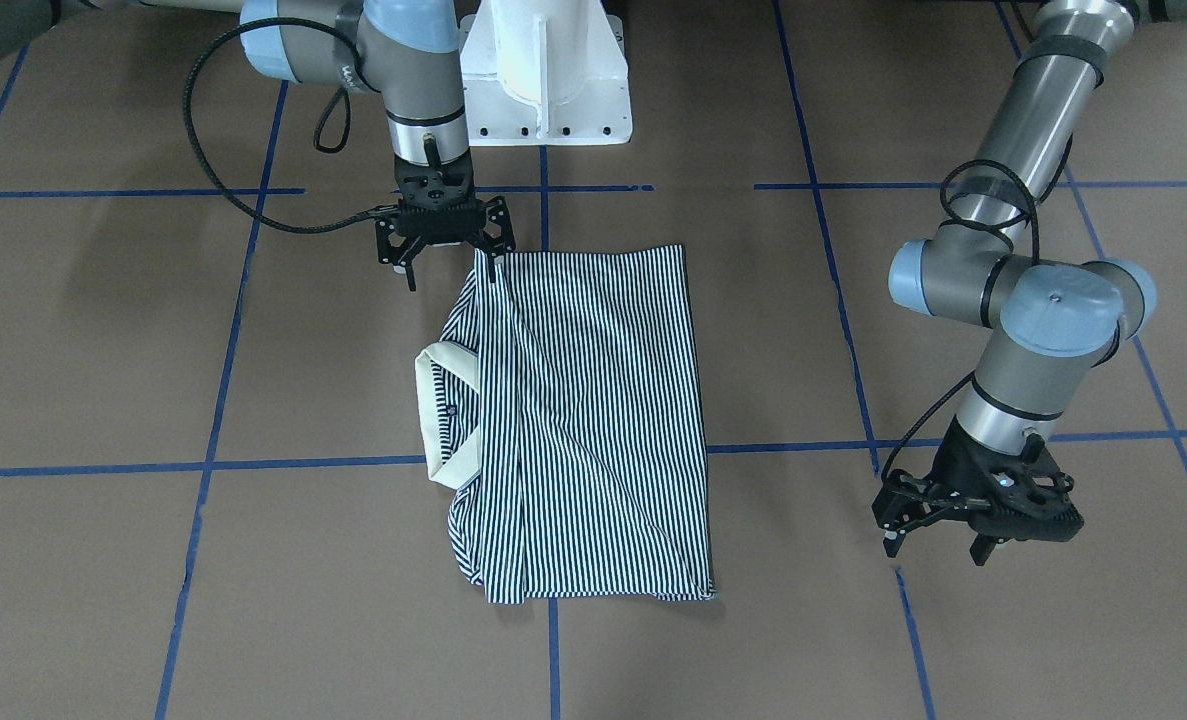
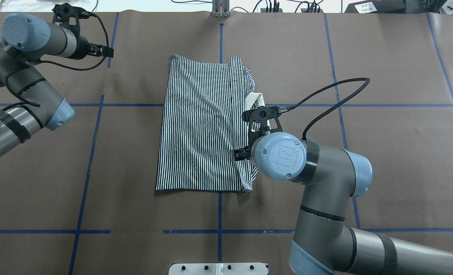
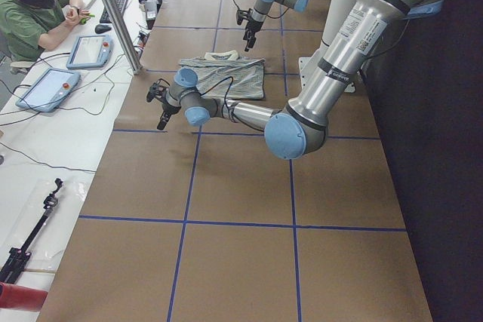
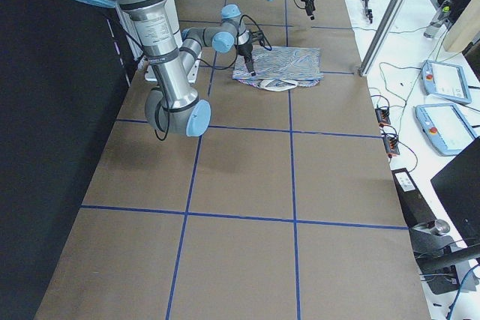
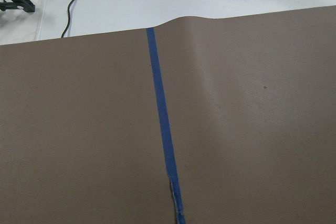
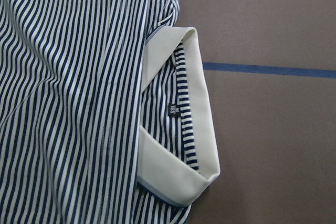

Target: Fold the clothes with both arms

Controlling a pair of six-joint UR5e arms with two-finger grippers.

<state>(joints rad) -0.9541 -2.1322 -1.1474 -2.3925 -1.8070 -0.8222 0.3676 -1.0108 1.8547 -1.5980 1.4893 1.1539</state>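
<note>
One folded polo shirt (image 1: 593, 420), long axis fore-and-aft, collar (image 6: 202, 119) rightward.

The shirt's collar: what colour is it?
Cream, plain. The collar shows best in the right wrist view, against the striped shirt.

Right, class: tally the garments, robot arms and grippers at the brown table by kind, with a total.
Navy-and-white striped polo shirt, cream collar: 1
Silver-grey jointed robot arms: 2, left arm and right arm
Black two-finger grippers: 2, left gripper and right gripper
Total: 5
</note>
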